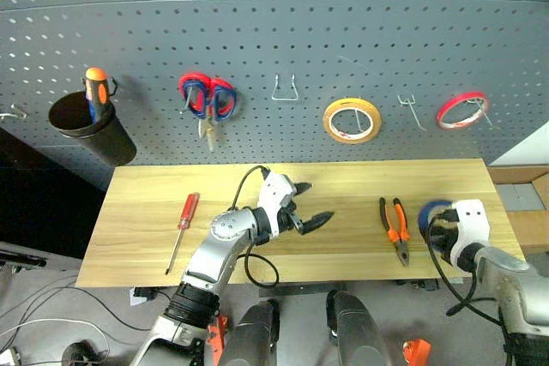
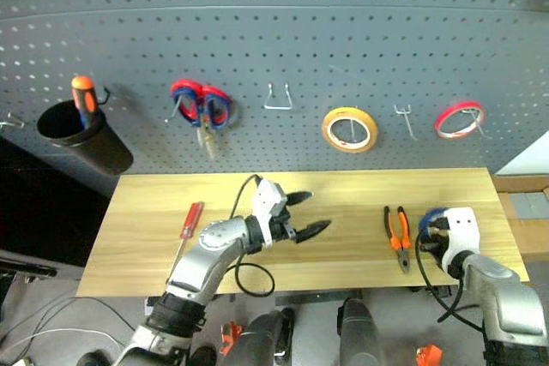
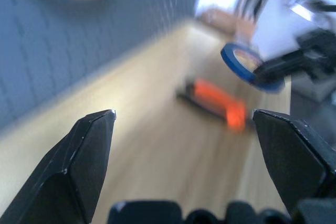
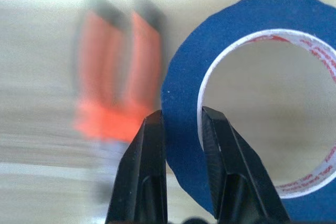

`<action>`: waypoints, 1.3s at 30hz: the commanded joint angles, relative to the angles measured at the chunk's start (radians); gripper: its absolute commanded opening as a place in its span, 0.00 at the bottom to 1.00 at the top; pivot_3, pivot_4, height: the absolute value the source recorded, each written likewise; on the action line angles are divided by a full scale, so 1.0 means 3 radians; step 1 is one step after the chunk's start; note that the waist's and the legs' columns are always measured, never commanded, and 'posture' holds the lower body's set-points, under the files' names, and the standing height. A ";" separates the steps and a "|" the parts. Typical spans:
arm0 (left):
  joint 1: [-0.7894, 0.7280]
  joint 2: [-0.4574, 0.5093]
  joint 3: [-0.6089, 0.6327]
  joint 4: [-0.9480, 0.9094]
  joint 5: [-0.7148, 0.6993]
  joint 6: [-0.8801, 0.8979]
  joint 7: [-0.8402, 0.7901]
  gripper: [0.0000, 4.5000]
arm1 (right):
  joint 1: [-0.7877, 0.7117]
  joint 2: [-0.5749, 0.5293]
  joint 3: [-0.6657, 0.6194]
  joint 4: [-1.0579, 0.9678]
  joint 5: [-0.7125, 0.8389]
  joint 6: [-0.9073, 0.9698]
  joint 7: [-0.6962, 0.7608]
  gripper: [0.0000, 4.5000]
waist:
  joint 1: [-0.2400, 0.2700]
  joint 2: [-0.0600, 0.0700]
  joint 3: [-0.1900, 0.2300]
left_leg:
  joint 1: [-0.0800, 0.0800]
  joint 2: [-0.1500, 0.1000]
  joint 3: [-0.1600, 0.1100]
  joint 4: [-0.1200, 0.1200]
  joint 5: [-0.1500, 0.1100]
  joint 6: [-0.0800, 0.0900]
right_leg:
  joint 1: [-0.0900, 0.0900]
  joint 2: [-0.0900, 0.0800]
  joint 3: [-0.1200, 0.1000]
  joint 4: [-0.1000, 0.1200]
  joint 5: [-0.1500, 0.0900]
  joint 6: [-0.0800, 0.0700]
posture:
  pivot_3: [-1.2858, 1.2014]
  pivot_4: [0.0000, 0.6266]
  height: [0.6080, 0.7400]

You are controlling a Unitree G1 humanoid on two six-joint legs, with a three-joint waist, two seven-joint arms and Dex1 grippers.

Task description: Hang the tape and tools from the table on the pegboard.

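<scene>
Tape (image 4: 184, 124), blue, sits pinched in the right gripper (image 4: 181, 121) at the table's (image 1: 343, 177) right; left gripper (image 1: 307, 203) gapes empty mid-table.

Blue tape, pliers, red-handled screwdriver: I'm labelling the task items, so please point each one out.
Blue tape (image 4: 181, 108), right wrist view, on its blue band.
Pliers (image 1: 394, 222), left eye view, on the orange handles.
Red-handled screwdriver (image 1: 188, 210), left eye view, on the red handle.
</scene>
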 commanded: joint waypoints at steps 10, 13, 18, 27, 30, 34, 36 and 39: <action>0.0031 -0.0014 0.0010 -0.0066 -0.0137 -0.0353 -0.0245 1.00 | -0.0445 0.0031 -0.0298 -0.0999 0.0552 0.0330 -0.0406 0.09 | -0.0068 0.0000 -0.0008 | -0.0008 -0.0002 0.0005 0.0044 -0.0009 0.0016 | 0.0008 0.0004 0.0003 0.0001 0.0018 0.0014 | 0.35 0.36 1.00; 0.0016 -0.0012 0.0032 -0.0012 -0.0118 -0.0379 -0.0244 1.00 | -0.0467 -0.0019 -0.0279 -0.1059 0.0609 0.0329 -0.0385 0.09 | -0.0082 0.0001 -0.0009 | -0.0007 -0.0001 0.0007 0.0044 -0.0011 0.0020 | 0.0007 0.0004 0.0004 0.0003 0.0022 0.0011 | 0.35 0.35 1.00; 0.0001 -0.0019 0.0034 0.0020 -0.0103 -0.0407 -0.0226 1.00 | -0.0692 0.0017 -0.0255 -0.1096 0.0718 0.0127 -0.0374 0.09 | -0.0116 0.0007 -0.0015 | -0.0006 0.0002 0.0008 0.0045 -0.0011 0.0020 | 0.0006 0.0008 0.0005 0.0005 0.0025 0.0007 | 0.35 0.33 1.00; 0.0012 -0.0050 0.0070 -0.0066 -0.0120 -0.0369 -0.0102 1.00 | -0.0981 0.0089 0.0269 -0.0438 0.0354 -0.0361 -0.0360 0.09 | -0.0171 0.0013 -0.0091 | -0.0004 0.0002 0.0011 0.0049 -0.0009 0.0019 | 0.0008 0.0013 0.0010 0.0006 0.0030 0.0009 | 0.37 0.31 1.00; 0.0044 -0.0033 0.0064 -0.0090 -0.0102 -0.0373 -0.0072 1.00 | -0.1060 0.0148 0.0394 -0.0016 0.0155 -0.0695 -0.0305 0.09 | -0.0171 0.0016 -0.0094 | -0.0002 0.0002 0.0012 0.0050 -0.0009 0.0021 | 0.0008 0.0018 0.0014 0.0007 0.0035 0.0006 | 0.37 0.31 1.00; 0.0053 -0.0015 0.0064 -0.0110 -0.0101 -0.0366 -0.0040 1.00 | -0.1256 0.0254 0.0582 0.0576 -0.0068 -0.1089 -0.0209 0.09 | -0.0181 0.0017 -0.0095 | 0.0002 0.0005 0.0026 0.0050 -0.0007 0.0018 | 0.0003 0.0024 0.0039 0.0009 0.0043 0.0008 | 0.38 0.31 1.00; 0.0037 -0.0019 0.0063 -0.0107 -0.0101 -0.0360 -0.0023 1.00 | -0.1409 0.0338 0.0656 0.0933 -0.0181 -0.1275 -0.0196 0.09 | -0.0188 0.0017 -0.0095 | 0.0004 0.0007 0.0036 0.0050 -0.0007 0.0019 | 0.0001 0.0043 0.0057 0.0007 0.0050 0.0010 | 0.38 0.31 1.00; 0.0028 -0.0015 0.0060 -0.0113 -0.0093 -0.0352 -0.0012 1.00 | -0.1542 0.0450 0.0670 0.1297 -0.0284 -0.1481 -0.0211 0.09 | -0.0190 0.0017 -0.0096 | 0.0009 0.0009 0.0048 0.0051 -0.0007 0.0027 | 0.0001 0.0047 0.0070 0.0005 0.0058 0.0014 | 0.38 0.31 1.00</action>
